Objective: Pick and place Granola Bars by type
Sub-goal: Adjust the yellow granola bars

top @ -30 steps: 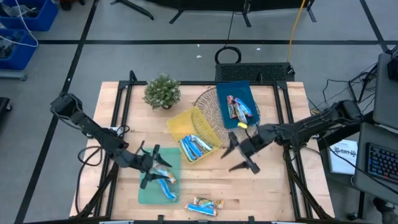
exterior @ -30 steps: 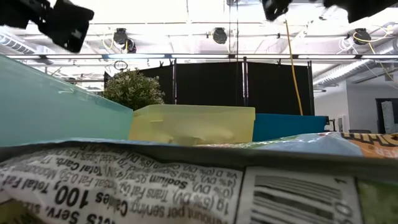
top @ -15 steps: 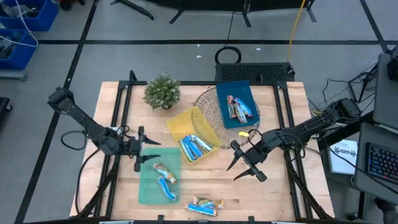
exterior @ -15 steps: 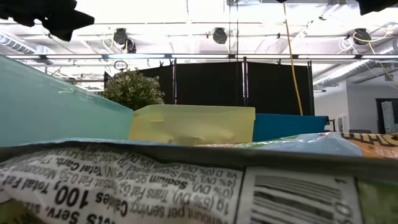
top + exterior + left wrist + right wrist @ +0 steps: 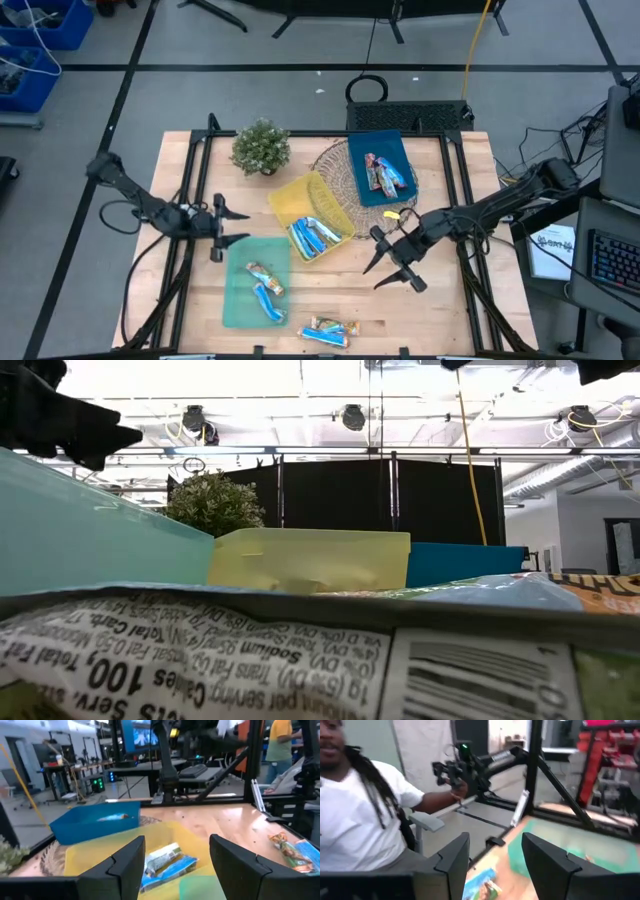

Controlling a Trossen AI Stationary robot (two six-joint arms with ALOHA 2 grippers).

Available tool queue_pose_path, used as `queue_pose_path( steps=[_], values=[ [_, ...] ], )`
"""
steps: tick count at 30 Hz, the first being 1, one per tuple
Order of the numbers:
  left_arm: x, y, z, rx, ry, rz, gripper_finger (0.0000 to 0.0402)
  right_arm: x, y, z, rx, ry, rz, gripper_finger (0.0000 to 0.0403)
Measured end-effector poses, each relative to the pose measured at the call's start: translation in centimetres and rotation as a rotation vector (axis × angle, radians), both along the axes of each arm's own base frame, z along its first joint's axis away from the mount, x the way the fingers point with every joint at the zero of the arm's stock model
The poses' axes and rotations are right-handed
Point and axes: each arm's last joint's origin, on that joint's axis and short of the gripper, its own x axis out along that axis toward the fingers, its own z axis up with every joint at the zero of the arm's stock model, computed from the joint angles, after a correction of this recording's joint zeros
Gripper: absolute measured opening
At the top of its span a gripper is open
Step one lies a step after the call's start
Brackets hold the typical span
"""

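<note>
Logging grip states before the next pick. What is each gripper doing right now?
Left gripper: open, holding nothing, beside the green tray.
Right gripper: open, holding nothing, above bare table.

Even overhead light falls flat on the table (image 5: 330, 295), shadows faint. The low view is blown out white along the top of the frame, with a wrapper (image 5: 300, 660) looming soft in front. The right wrist view is blurred throughout
</note>
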Motion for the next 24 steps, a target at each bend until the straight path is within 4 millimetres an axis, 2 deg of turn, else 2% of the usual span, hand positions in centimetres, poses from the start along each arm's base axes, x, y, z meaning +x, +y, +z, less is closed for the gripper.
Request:
queue_pose_path(
  steps=[4,7,14,20,24],
  values=[
    [-0.1,0.2,0.3,0.029,-0.026,-0.029,0.0225,0.9,0.9,-1.7,-0.017,0.078,-0.018,0.0159],
    [-0.2,0.3,0.1,0.050,-0.012,-0.044,0.0225,2.1,2.2,-2.9,-0.041,0.130,-0.002,0.0131],
    [-0.1,0.7,-0.3,0.057,0.030,0.056,0.0225,5.6,7.0,-5.1,-0.164,0.300,0.089,0.0011],
    [0.0,0.9,-0.5,0.066,0.045,0.096,0.0225,8.4,10.8,-5.9,-0.259,0.373,0.107,0.0001],
    [0.0,0.9,-0.5,0.066,0.046,0.092,0.0225,9.7,12.4,-7.6,-0.279,0.397,0.128,0.0001]
  ],
)
